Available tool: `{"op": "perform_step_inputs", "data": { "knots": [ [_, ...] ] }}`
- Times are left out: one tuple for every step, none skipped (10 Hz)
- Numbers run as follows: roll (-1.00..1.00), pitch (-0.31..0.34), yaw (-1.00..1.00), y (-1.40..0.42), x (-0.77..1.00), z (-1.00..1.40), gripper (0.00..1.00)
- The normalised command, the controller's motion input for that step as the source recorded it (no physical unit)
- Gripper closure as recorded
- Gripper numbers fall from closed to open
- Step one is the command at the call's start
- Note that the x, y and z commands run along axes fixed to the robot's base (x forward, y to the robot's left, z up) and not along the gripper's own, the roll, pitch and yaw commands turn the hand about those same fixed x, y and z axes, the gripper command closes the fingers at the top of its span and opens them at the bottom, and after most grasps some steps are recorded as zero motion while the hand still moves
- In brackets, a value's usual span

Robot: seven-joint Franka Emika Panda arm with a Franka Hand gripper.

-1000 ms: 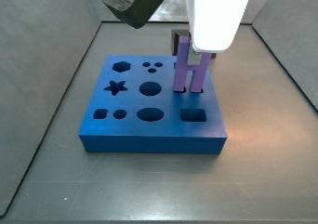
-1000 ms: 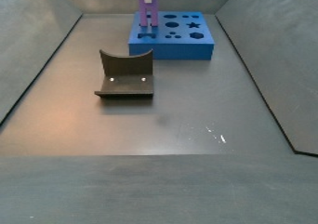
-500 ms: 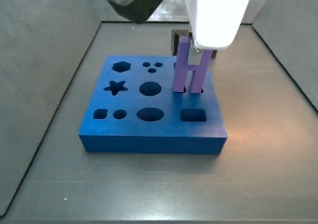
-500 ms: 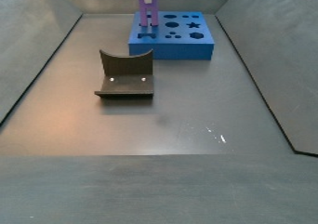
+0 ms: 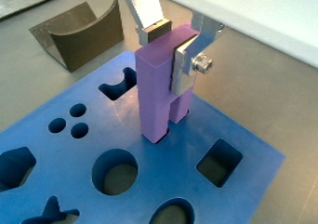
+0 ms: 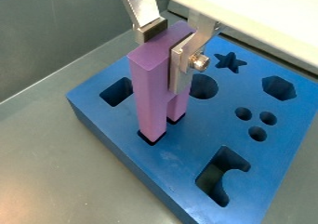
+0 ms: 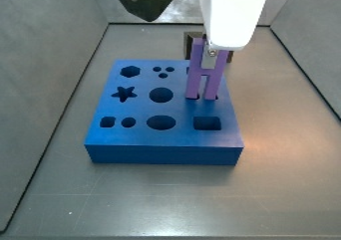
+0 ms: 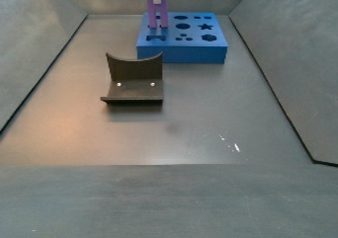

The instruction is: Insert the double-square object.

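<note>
The double-square object (image 5: 159, 88) is a light-purple peg. It stands upright on the blue board (image 5: 168, 167), with its lower end in a hole near one edge. It shows the same way in a wrist view (image 6: 152, 84) and in both side views (image 7: 202, 75) (image 8: 156, 10). My gripper (image 5: 170, 51) comes down from above and is shut on the peg's upper part. One silver finger (image 5: 189, 60) lies flat on its side. The other finger's pad (image 5: 155, 29) shows just behind the peg's top. The peg hides only part of the hole's rim.
The board (image 7: 160, 149) has several other shaped holes, among them a square one (image 7: 206, 122) next to the peg. A dark grey arch-shaped block (image 8: 132, 79) stands on the grey floor away from the board and also shows in a wrist view (image 5: 74, 32). Walls enclose the floor.
The peg still stands in the same hole with the gripper on it. The gripper has shifted only very slightly.
</note>
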Motion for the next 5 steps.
{"op": "perform_step_inputs", "data": {
  "knots": [
    [0.24,0.07,-0.11,0.0,0.0,-0.31,1.0],
    [0.13,0.041,-0.07,0.0,0.0,-0.4,1.0],
    [0.0,0.0,0.0,-0.05,0.01,-0.46,1.0],
    [0.0,0.01,0.0,-0.03,0.09,-0.47,1.0],
    [0.0,0.034,0.0,-0.01,0.13,-0.45,1.0]
  ]
}}
